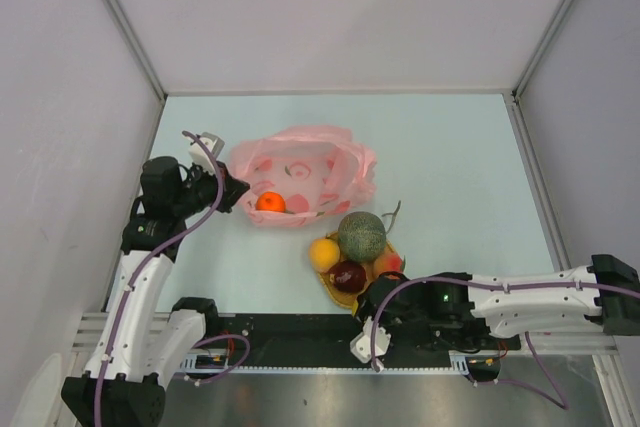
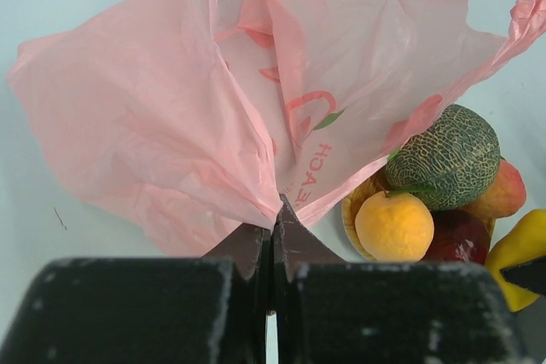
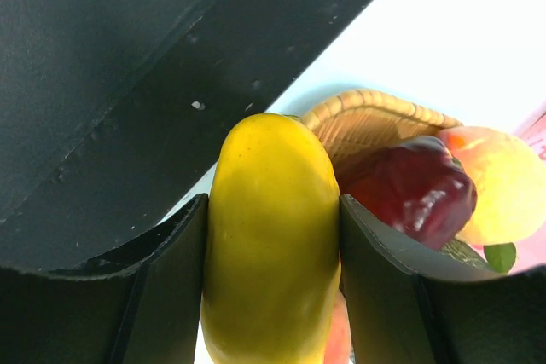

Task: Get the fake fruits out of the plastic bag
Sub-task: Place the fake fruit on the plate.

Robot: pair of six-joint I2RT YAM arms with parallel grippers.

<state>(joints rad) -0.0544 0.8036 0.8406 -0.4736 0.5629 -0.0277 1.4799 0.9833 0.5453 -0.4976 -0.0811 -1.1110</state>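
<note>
We see the left claw (image 1: pixel 232 190) well to the left of the mat (image 1: pixel 338 294). It is shut tight, with a fold of the pink bag (image 1: pixel 300 169) pinched between its fingers (image 2: pixel 247 249).

The bag lies crumpled on the pale worktop (image 1: pixel 450 157), just behind and left of the mat. An orange (image 1: pixel 270 202) shows through the plastic inside it.

A round yellow fruit (image 1: pixel 324 252) sits on the mat's left side and a dark red apple (image 1: pixel 348 275) in its middle. A green melon (image 1: pixel 361 236) sits at its far edge and a peach (image 1: pixel 388 265) on its right.

At the mat's near edge is the right claw (image 3: pixel 273 210). It is partly open and clamped on a long yellow fruit (image 3: pixel 271 245), with one finger against each side.
</note>
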